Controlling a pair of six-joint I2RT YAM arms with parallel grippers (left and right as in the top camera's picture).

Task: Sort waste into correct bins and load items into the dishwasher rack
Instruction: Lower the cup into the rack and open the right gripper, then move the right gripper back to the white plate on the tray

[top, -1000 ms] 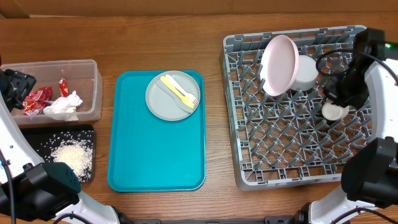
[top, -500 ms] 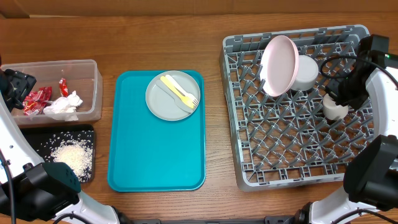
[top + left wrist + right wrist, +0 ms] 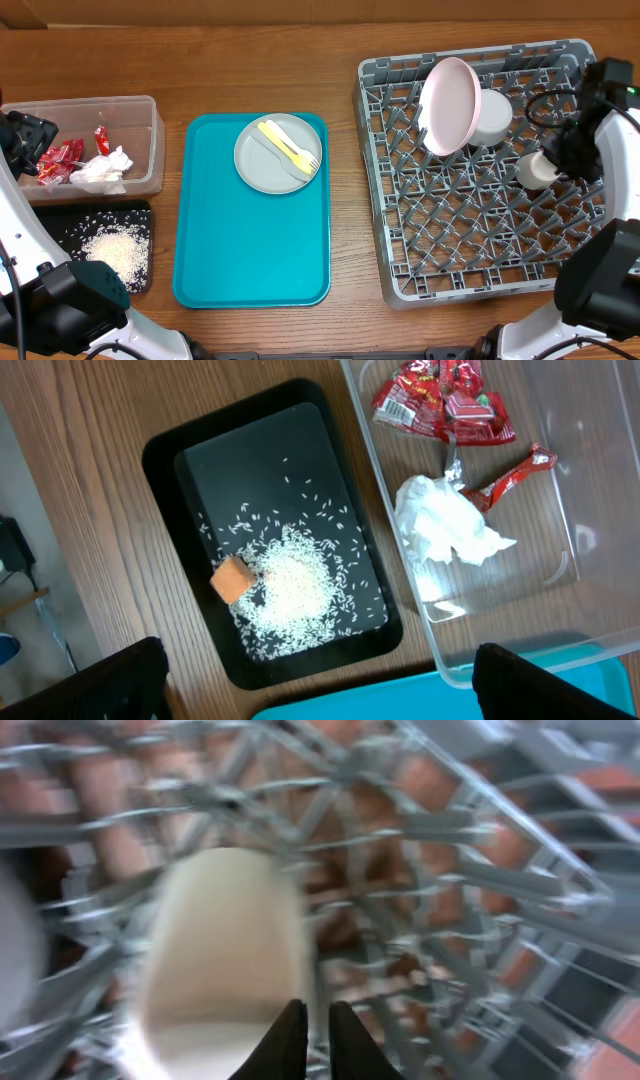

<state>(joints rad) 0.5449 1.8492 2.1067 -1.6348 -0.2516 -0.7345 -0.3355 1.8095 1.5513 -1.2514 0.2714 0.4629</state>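
Right gripper [image 3: 317, 1042]: fingertips nearly together with a slim gap. Blur hides whether they nip the small white cup [image 3: 225, 950] just beside them. Cup sits in the dishwasher rack [image 3: 371, 170], right side, near the white bowl [image 3: 492, 118]. Left gripper [image 3: 318, 685]: spread wide, empty, above the black tray [image 3: 170, 470].

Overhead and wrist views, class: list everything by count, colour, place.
rack: 1, grey, right
plate: 1, pink, in rack
bowl, cup: 1 each, white, in rack
teal tray: 1, teal, centre
grey plate: 1, grey, on it
cutlery: 1 yellow, 1 white, 1 grey, on grey plate
tub: 1, clear, left
wrappers: 2, red, tub
napkin: 1, white, tub
black tray: 1, black, front left
rice: pile, white, black tray
cube: 1, orange, by rice
left jaws: open, over black tray
right jaws: near-closed, by cup
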